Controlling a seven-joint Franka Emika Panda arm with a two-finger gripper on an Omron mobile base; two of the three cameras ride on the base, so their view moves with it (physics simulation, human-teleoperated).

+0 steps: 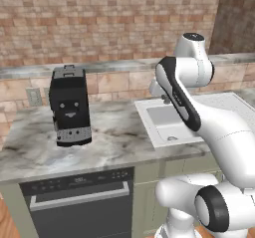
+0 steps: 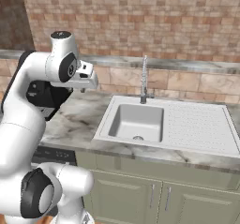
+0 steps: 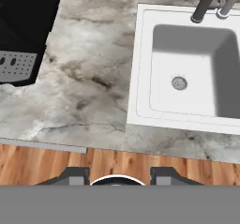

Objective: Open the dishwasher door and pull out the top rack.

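Left base view shows the dishwasher door (image 1: 79,209) set under the marbled worktop (image 1: 114,137), at the lower left of the picture. It stands closed and upright, its long silver bar handle (image 1: 78,198) running across just below the black control strip (image 1: 77,180). On the worktop above it sits a black coffee machine (image 1: 69,106), and to the right of that a white sink (image 1: 167,120) is let into the stone. The white arm rises from the lower right and bends up over the sink.

Right base view has the sink (image 2: 136,122) with its ribbed draining board (image 2: 201,127) and a tall grey tap (image 2: 144,80) behind the basin. The hand is held high above the worktop, left of the tap, in front of the brick wall (image 2: 140,17).

Hand view looks straight down at the worktop (image 3: 89,78), the sink basin (image 3: 187,78) and a strip of wooden floor (image 3: 140,164). The pincer (image 3: 117,178) shows two dark fingertips (image 3: 75,176) standing well apart, wide and holding nothing.
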